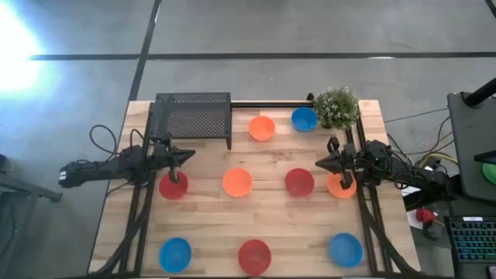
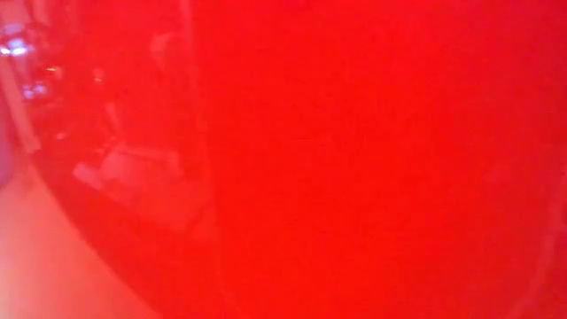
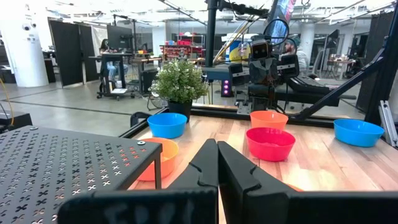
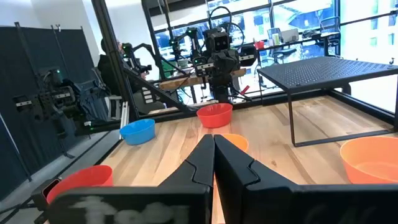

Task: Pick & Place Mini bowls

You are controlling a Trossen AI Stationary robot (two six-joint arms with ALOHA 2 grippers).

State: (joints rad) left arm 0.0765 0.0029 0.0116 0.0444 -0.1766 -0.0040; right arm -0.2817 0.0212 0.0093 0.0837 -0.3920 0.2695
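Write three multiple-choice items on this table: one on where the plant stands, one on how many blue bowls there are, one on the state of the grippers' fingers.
1. Where does the potted plant stand?
A. near edge, centre
B. far right corner, beside a blue bowl
C. on the black mesh rack

2. How many blue bowls are on the table?
A. one
B. three
C. five

3. How are the fingers of the left gripper and right gripper?
A. both shut
B. both open
C. only the left open

Answers: 1 B, the high view shows it at the far right corner; 2 B, one far, two near; 3 A, both wrist views show the fingers pressed together.
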